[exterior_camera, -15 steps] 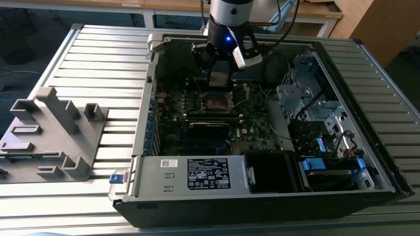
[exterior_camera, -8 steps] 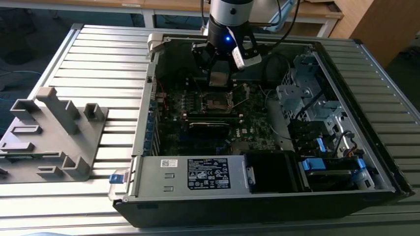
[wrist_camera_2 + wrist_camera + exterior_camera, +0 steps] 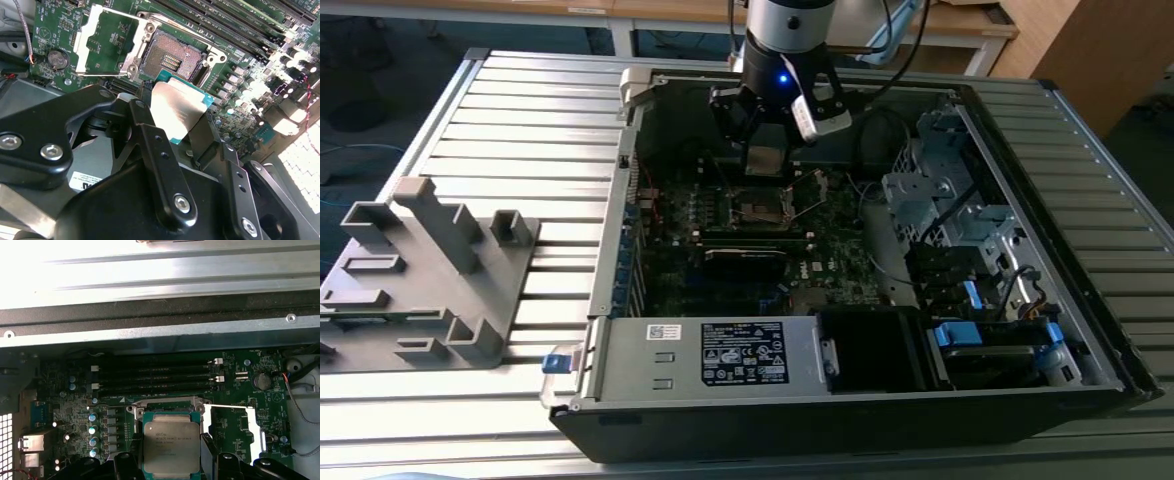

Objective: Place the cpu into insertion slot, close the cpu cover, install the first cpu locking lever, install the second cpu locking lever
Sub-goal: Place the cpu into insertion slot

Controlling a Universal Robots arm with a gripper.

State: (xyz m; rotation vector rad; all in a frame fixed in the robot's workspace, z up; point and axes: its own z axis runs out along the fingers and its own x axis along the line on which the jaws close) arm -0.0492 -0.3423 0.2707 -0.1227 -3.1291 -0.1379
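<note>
Gripper (image 3: 176, 131) clamped on cpu (image 3: 175, 107) by opposite edges. Chip held above empty insertion slot (image 3: 172, 59), not seated; in exterior view, gripper at 12 o'clock of slot. Left: seating, cover, both levers. Cpu cover (image 3: 84, 36) flipped open beside slot, approach clear. Beyond: memory slots (image 3: 150, 377) near, case wall (image 3: 150, 335) farther.

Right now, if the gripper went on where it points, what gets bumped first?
Probably the open square socket on the green board, below the flat silver-grey square cpu in its fingers; depth unclear.
</note>
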